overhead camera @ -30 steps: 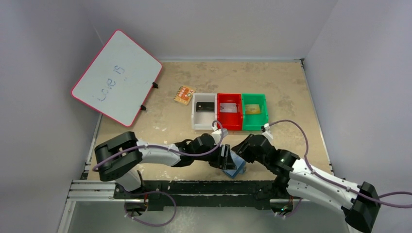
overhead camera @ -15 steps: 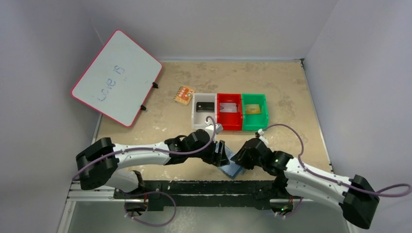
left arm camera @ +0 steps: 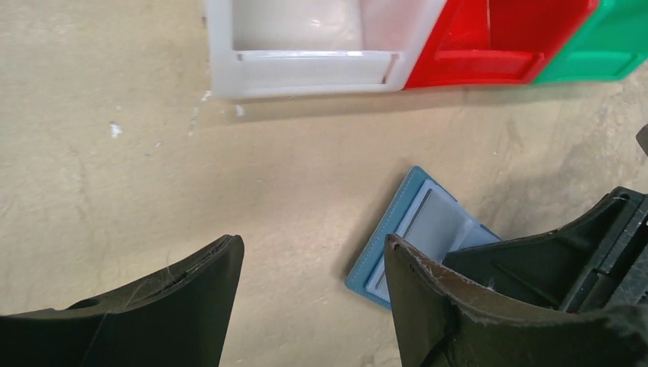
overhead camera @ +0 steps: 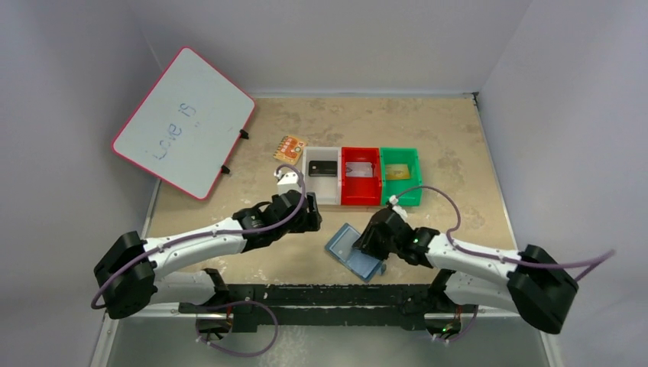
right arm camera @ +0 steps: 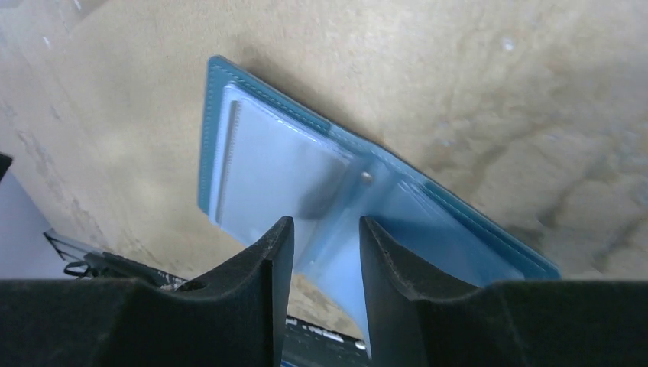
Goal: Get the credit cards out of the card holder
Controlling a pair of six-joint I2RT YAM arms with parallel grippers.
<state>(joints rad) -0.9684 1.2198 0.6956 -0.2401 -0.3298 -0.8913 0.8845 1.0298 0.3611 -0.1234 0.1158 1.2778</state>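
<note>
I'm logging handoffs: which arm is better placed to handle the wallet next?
Probably right: the right gripper sits at the open wallet, fingers straddling its pocket. The left gripper is open, off beside the white bin.

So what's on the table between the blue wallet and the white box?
Nothing. In the left wrist view, only bare tan tabletop lies between the open blue wallet and the white bin. The top view shows the same gap.

- The card holder (right arm camera: 252,176) is showing stitched, leather-like teal edging and glossy clear-plastic pockets.
- The bins (left arm camera: 489,46) are looking like smooth, shiny plastic.
- The table (left arm camera: 115,176) is appearing matt, mottled beige.
</note>
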